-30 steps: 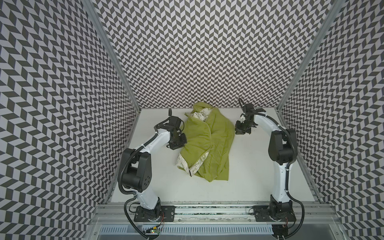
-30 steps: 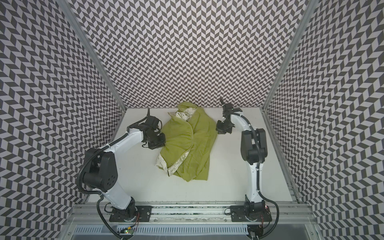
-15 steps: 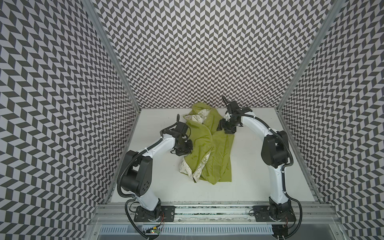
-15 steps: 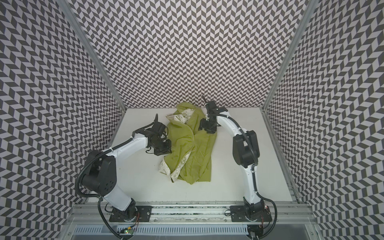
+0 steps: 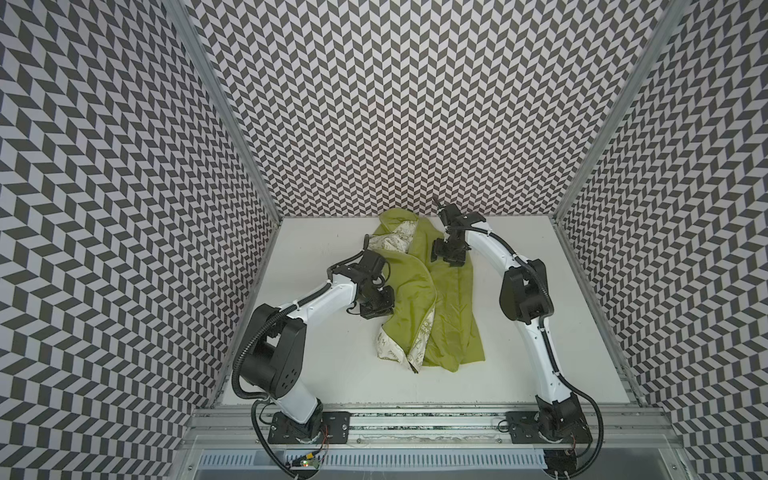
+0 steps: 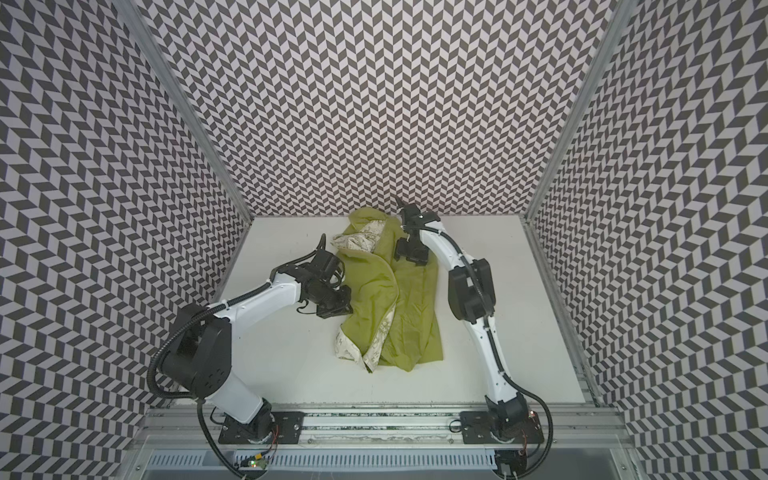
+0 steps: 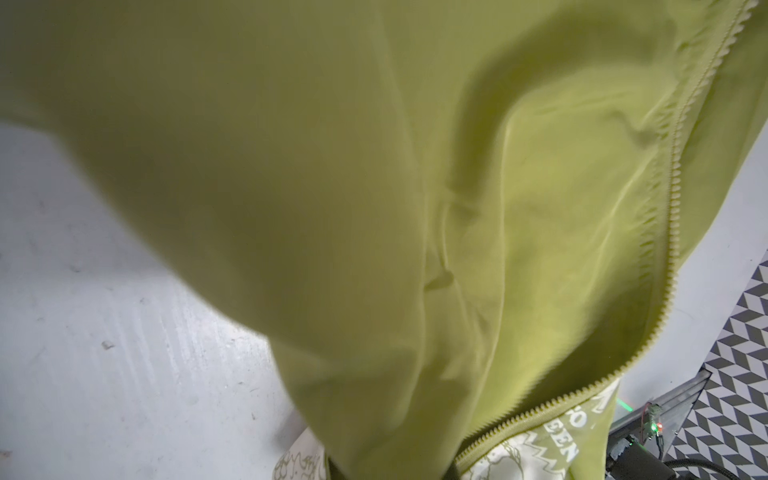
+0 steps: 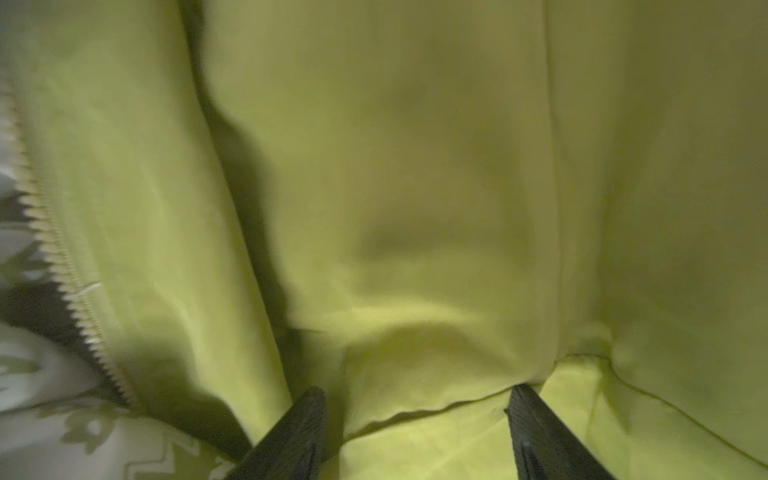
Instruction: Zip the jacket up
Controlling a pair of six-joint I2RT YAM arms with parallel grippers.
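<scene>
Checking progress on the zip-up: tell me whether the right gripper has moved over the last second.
Yes. In a top view the right gripper moved left, away from the right corner post, to above the jacket.

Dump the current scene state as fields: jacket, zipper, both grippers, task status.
jacket: green, crumpled on the white table, front open, cream printed lining showing
zipper: undone; a row of teeth runs free in the left wrist view
left gripper: shut on the jacket's folded-over panel, fabric raised
right gripper: open, fingers apart over green fabric near the hood end
task: not done
</scene>
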